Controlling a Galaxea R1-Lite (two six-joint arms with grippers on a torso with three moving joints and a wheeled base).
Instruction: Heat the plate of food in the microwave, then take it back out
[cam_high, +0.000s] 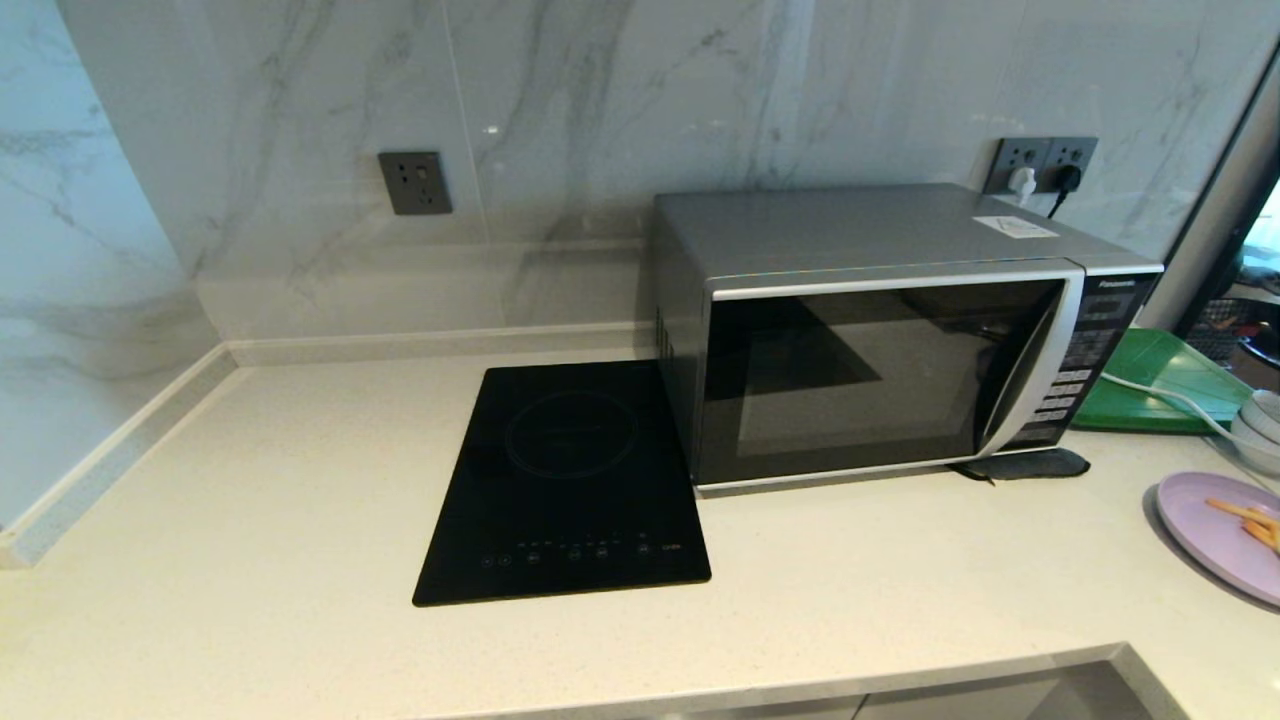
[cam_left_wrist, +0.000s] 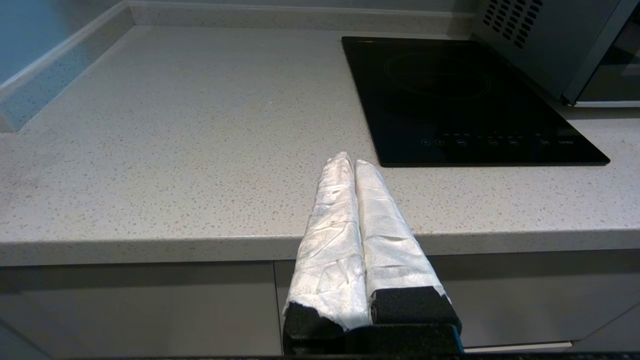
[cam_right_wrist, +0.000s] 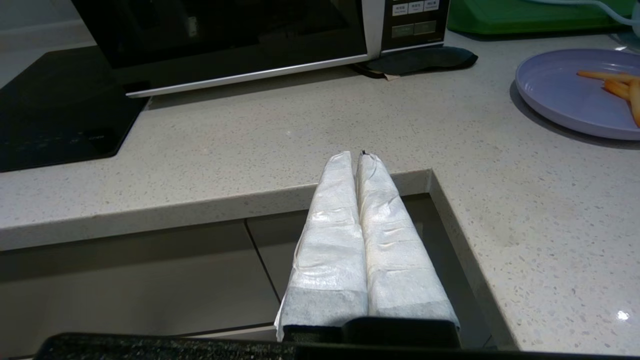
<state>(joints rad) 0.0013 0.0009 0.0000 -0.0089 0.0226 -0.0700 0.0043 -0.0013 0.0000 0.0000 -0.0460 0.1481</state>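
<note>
The silver microwave (cam_high: 880, 330) stands at the back right of the counter with its dark glass door closed; its lower front (cam_right_wrist: 235, 50) fills the top of the right wrist view. The pale lilac plate of food (cam_high: 1215, 530) with orange sticks lies at the right edge of the counter, also the plate (cam_right_wrist: 565, 95) in the right wrist view. My left gripper (cam_left_wrist: 351, 161) is shut and empty, held off the counter's front edge near the hob. My right gripper (cam_right_wrist: 356, 156) is shut and empty, off the front edge by the counter's inner corner. Neither gripper shows in the head view.
A flat black induction hob (cam_high: 565, 480) lies left of the microwave. A dark pad (cam_high: 1025, 464) sits under the microwave's right front corner. A green tray (cam_high: 1160, 385), a white cable (cam_high: 1165, 400) and stacked pale bowls (cam_high: 1262, 425) are at the far right. Cabinet fronts (cam_left_wrist: 140, 305) run below the counter.
</note>
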